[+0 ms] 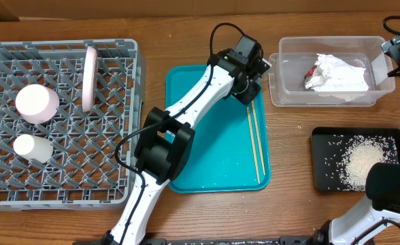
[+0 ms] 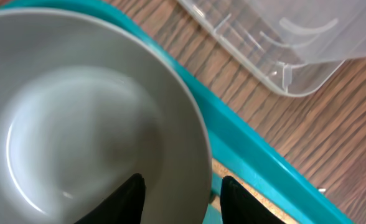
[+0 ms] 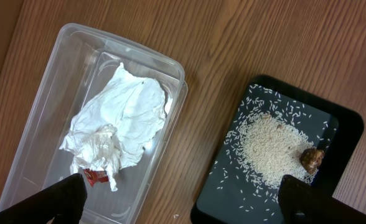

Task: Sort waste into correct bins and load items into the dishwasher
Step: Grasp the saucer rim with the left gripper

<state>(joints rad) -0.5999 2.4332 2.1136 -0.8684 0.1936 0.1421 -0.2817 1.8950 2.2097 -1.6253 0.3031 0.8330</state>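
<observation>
My left gripper (image 1: 246, 76) is at the far right corner of the teal tray. In the left wrist view its fingers (image 2: 183, 199) straddle the rim of the grey-green saucer-bowl (image 2: 77, 124), closing on it. Two wooden chopsticks (image 1: 255, 139) lie along the tray's right side. The clear tub (image 1: 281, 92) holds the white napkin (image 1: 339, 73) (image 3: 127, 118) and the red wrapper (image 3: 94, 177). The black tray (image 1: 322, 139) (image 3: 233, 180) holds rice (image 1: 360, 163) and a brown scrap (image 3: 312, 158). My right gripper (image 3: 183, 199) is open and empty above both bins.
The grey dish rack (image 1: 128, 122) at left holds the pale plate (image 1: 90, 78) on edge, a small bowl (image 1: 37, 103) and a white cup (image 1: 32, 148). The teal tray (image 1: 213, 156) sits mid-table. A few rice grains lie on the wood.
</observation>
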